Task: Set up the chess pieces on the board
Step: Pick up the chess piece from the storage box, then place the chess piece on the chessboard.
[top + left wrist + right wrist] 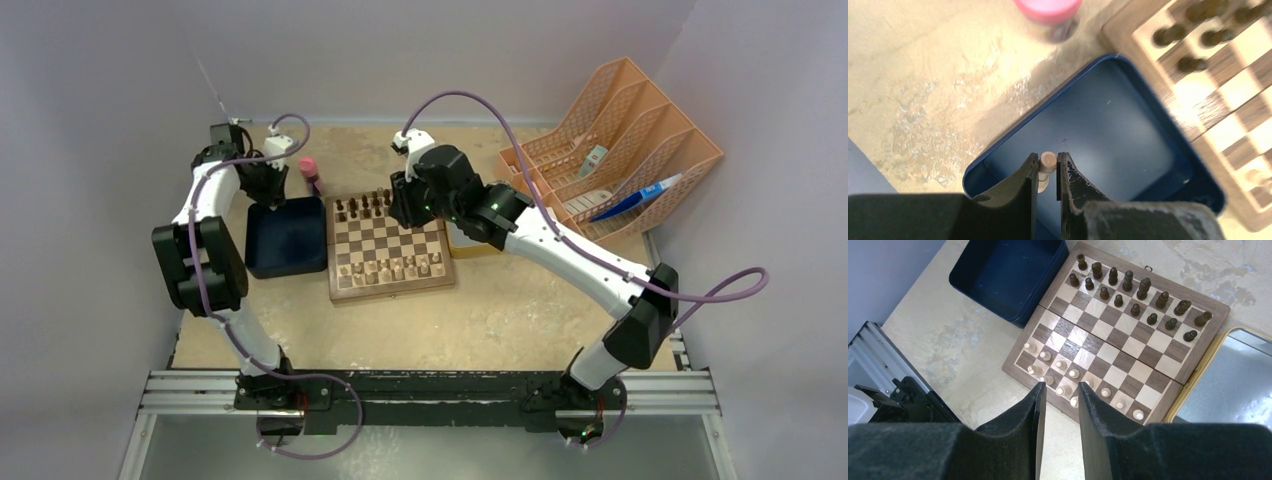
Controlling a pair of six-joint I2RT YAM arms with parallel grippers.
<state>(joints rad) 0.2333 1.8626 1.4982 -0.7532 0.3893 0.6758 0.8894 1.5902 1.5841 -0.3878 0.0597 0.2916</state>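
The board (390, 240) lies mid-table, with dark chess pieces (365, 207) on its far rows and pale ones (392, 268) on its near rows. From the right wrist view the board (1118, 347) shows the same dark pieces (1133, 290) and pale pieces (1073, 385). My left gripper (1048, 167) is shut on a pale tan piece (1048, 161), held upright above the dark blue tray (1118, 125). In the top view that left gripper (268, 190) hangs over the tray's far edge. My right gripper (1062, 390) is open and holds nothing, hovering above the board's far side.
The blue tray (285, 240) sits against the board's left side. A pink-capped bottle (310, 172) stands behind the tray. A metal tin (1233, 380) lies at the board's right edge. An orange file rack (610, 140) fills the back right corner.
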